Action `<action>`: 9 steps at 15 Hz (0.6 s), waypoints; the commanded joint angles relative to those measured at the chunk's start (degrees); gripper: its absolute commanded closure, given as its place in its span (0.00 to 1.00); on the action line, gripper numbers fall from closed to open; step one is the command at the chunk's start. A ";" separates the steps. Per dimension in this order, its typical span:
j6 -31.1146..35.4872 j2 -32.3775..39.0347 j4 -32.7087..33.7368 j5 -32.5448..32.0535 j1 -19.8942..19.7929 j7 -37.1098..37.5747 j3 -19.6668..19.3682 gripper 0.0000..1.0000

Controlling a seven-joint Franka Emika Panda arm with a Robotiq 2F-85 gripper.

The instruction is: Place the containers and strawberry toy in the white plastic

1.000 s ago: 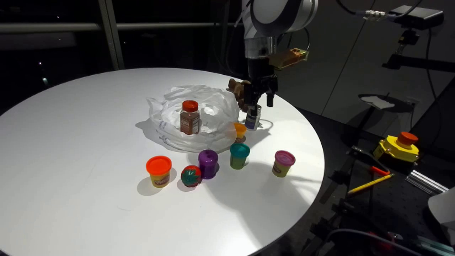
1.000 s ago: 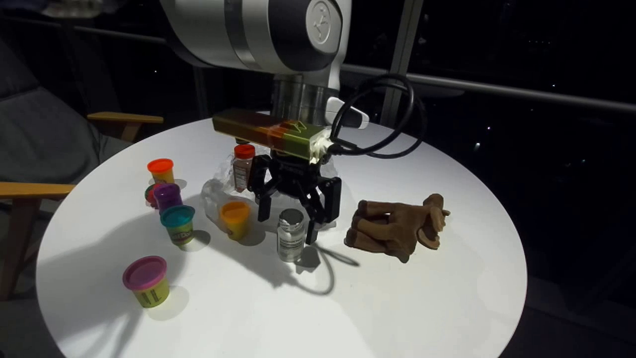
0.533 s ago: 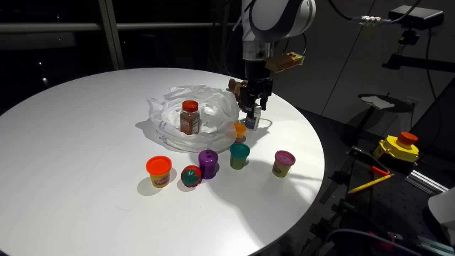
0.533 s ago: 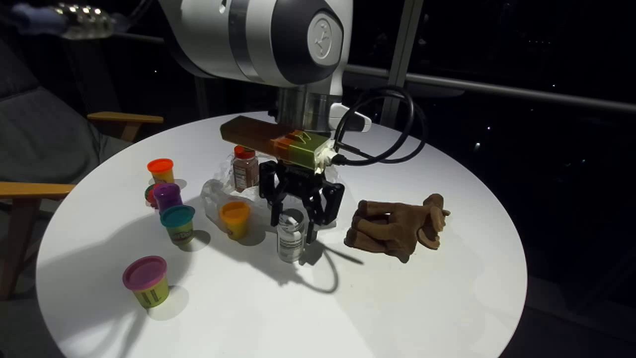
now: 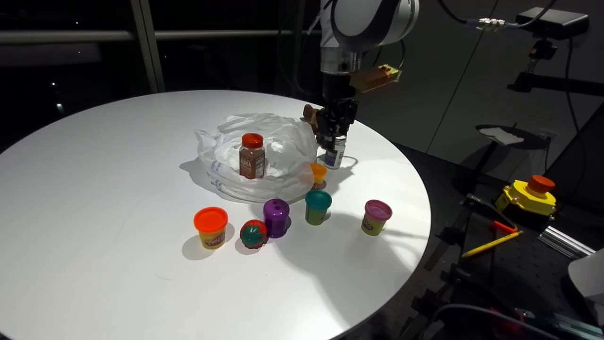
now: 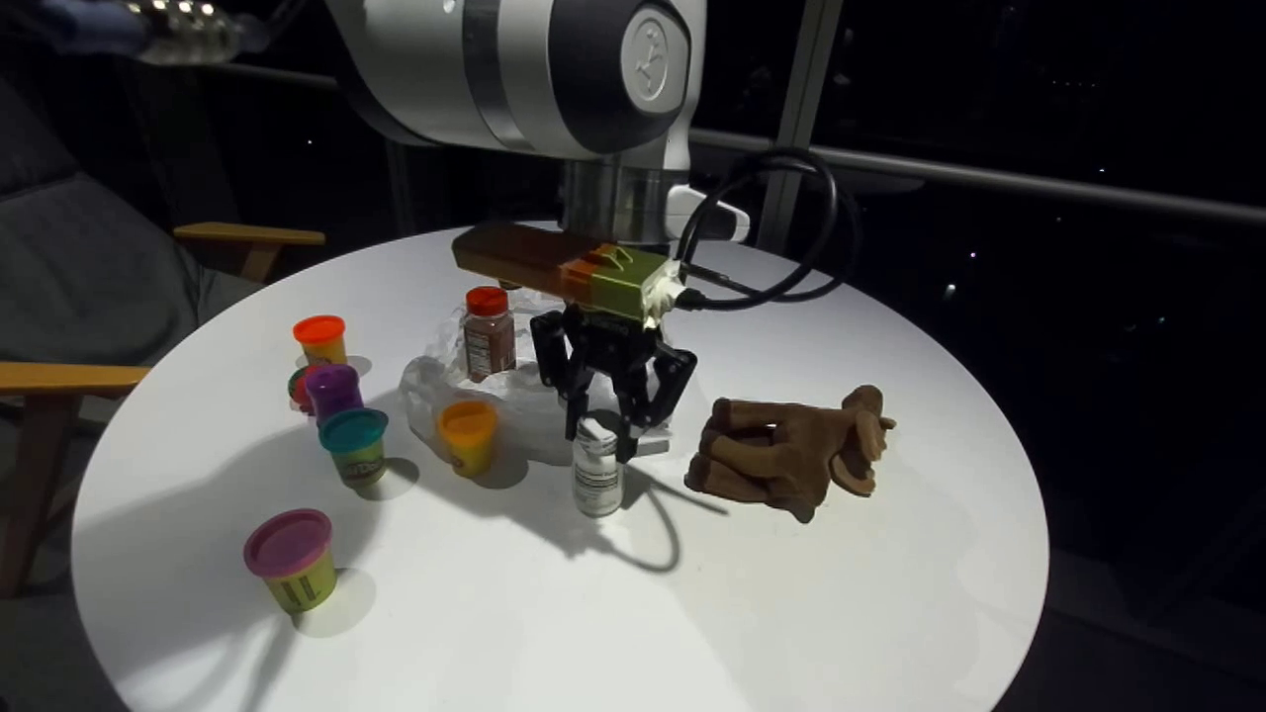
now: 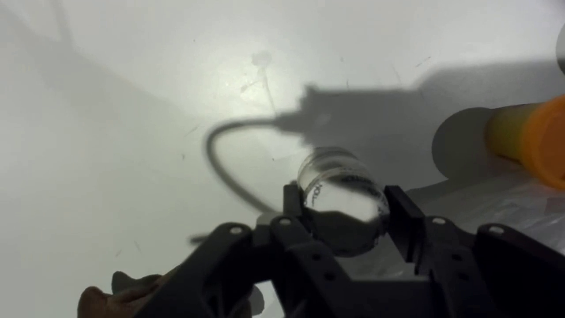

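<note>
My gripper (image 6: pixel 599 441) is shut on a small bottle (image 6: pixel 598 487) with a white label and silver top, one finger on each side of its upper end; the wrist view shows the same grip. The bottle is upright; whether it touches the table I cannot tell. Left of it in that exterior view is an orange cup (image 6: pixel 468 438), beside the white plastic (image 5: pixel 240 191). Inside the bag's opening stands a red-capped brownish bottle (image 5: pixel 252 161). In a row lie the strawberry toy (image 5: pixel 254 234), a red-orange-lidded cup (image 5: pixel 211 230), a purple cup (image 5: pixel 276 218), a teal cup (image 5: pixel 317 208) and a pink cup (image 5: pixel 376 218).
A brown toy animal (image 6: pixel 791 450) lies on the round white table (image 5: pixel 118 283), to the right of the gripper in an exterior view. The black cable (image 6: pixel 831 247) loops from the wrist camera. A chair (image 6: pixel 89 386) stands beyond the table's edge.
The gripper has come down over the silver-topped bottle and its fingers have drawn together on it. Gripper and bottle have shifted slightly, toward the brown toy. The other things have stayed put.
</note>
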 commanded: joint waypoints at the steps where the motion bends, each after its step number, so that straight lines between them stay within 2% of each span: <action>1: -5.91 -4.62 2.34 -6.25 4.14 4.44 -2.17 0.75; 4: -11.07 -6.43 7.42 -10.96 6.82 9.34 -1.63 0.75; 9: -15.60 -2.44 16.67 -10.91 8.74 10.83 0.96 0.75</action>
